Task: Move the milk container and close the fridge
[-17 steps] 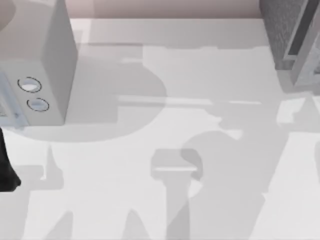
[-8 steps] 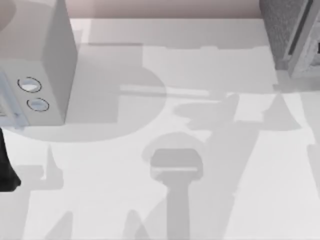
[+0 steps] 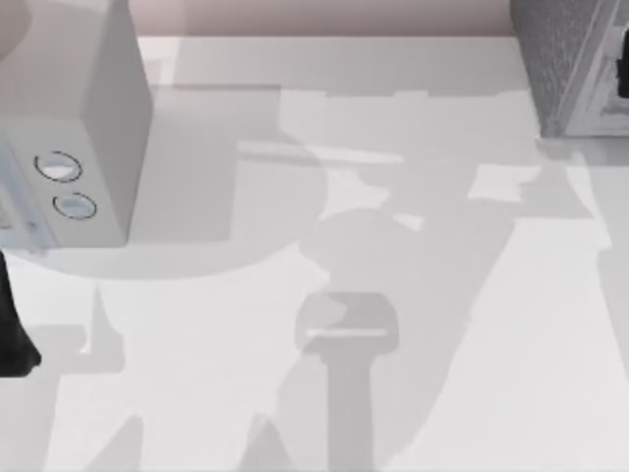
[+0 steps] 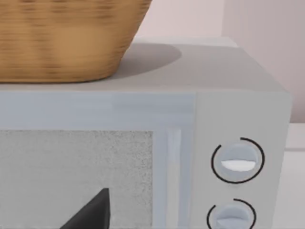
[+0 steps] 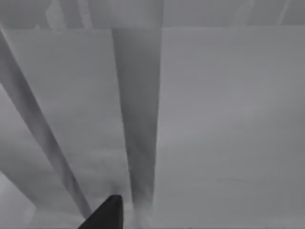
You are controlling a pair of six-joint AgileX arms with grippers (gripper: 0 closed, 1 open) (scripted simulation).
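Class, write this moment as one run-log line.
fridge: dark grey speckled fridge at table's far right, pale door nearly flush | left arm: parked facing light grey two-dial box | milk carton: unseen

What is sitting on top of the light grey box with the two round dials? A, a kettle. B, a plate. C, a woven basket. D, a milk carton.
C: in the left wrist view a tan woven basket rests on the top of the dial box.

A woven basket (image 4: 62, 43) sits atop the two-dial microwave (image 4: 238, 109) on the table (image 3: 295, 393).
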